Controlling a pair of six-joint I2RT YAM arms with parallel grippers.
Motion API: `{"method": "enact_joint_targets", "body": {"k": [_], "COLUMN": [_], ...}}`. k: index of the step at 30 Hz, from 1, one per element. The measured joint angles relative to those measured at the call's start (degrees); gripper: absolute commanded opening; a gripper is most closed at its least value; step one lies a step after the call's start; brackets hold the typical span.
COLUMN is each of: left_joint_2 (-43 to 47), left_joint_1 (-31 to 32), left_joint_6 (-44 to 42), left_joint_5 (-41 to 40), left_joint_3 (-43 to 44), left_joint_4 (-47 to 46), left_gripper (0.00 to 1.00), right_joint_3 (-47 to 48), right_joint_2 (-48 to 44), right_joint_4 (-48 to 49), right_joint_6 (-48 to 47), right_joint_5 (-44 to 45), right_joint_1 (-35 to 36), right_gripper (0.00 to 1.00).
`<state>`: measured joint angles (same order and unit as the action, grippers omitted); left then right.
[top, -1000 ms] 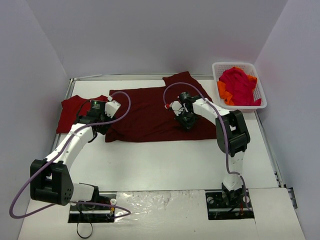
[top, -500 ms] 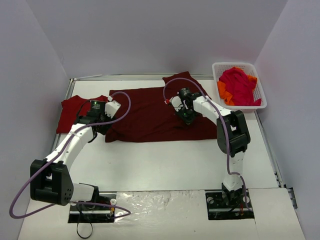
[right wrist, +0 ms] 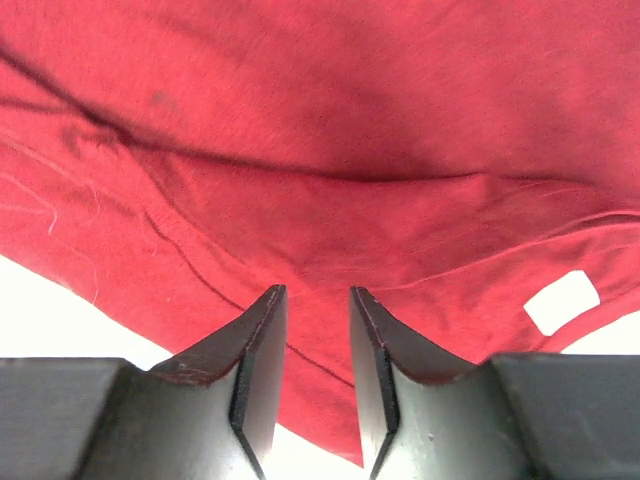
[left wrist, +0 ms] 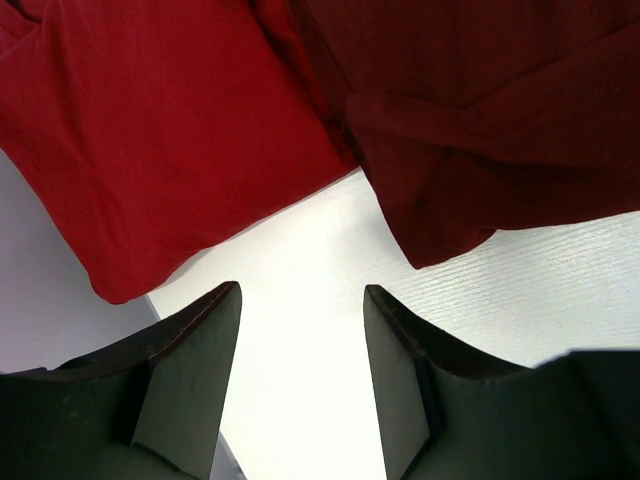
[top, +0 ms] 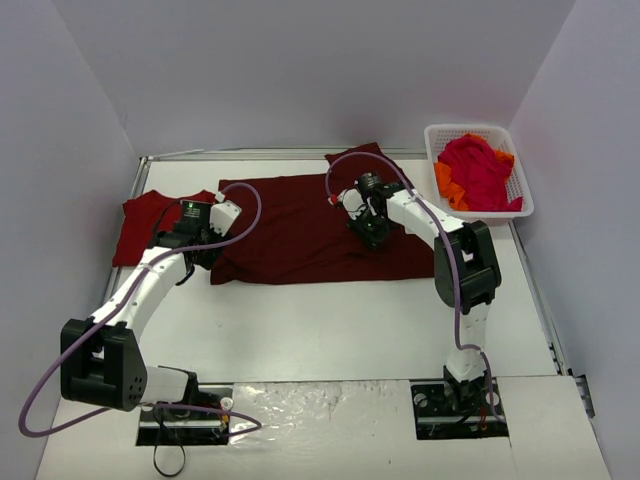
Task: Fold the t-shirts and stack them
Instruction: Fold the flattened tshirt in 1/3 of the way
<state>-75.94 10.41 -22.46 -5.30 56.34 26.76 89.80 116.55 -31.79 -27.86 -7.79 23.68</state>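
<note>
A large dark maroon t-shirt [top: 290, 230] lies spread across the middle of the table. A brighter red t-shirt [top: 143, 225] lies flat at the left, touching the maroon one's left edge. My left gripper [top: 198, 258] is open and empty over bare table in front of both; in the left wrist view [left wrist: 300, 300] the red shirt [left wrist: 160, 130] is ahead on the left and the maroon shirt [left wrist: 480, 110] ahead on the right. My right gripper [top: 372, 232] is low over the maroon shirt's right half, jaws narrowly open [right wrist: 318, 300], cloth [right wrist: 320, 120] just beyond the tips.
A white lattice basket [top: 436, 135] at the back right holds crimson [top: 480, 170] and orange [top: 447, 180] t-shirts. A white label [right wrist: 562, 302] shows on the maroon cloth. Grey walls close the table at the left, the back and the right.
My right gripper has moved a little toward the far side over the maroon shirt. The left arm and the shirts have not visibly moved.
</note>
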Motion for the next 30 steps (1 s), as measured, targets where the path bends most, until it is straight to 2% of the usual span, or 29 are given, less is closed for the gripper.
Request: {"method": "enact_joint_targets", "body": {"k": [19, 27, 30], "left_joint_2": [0.0, 0.0, 0.0], "left_joint_1": [0.0, 0.0, 0.0], "left_joint_6": [0.0, 0.0, 0.0], "left_joint_5": [0.4, 0.4, 0.4], "left_joint_3": [-0.9, -0.9, -0.9], "left_joint_4": [0.0, 0.0, 0.0], "left_gripper": [0.51, 0.51, 0.51], "right_joint_3": [-3.1, -2.5, -2.5], "right_joint_2": [1.3, 2.9, 2.9], "right_joint_4": [-0.6, -0.5, -0.5], "right_joint_6": [-0.9, -0.9, -0.9], "right_joint_5": [-1.6, -1.6, -1.6], "right_joint_1": [0.0, -0.1, -0.1], "right_gripper": [0.33, 0.27, 0.22]}}
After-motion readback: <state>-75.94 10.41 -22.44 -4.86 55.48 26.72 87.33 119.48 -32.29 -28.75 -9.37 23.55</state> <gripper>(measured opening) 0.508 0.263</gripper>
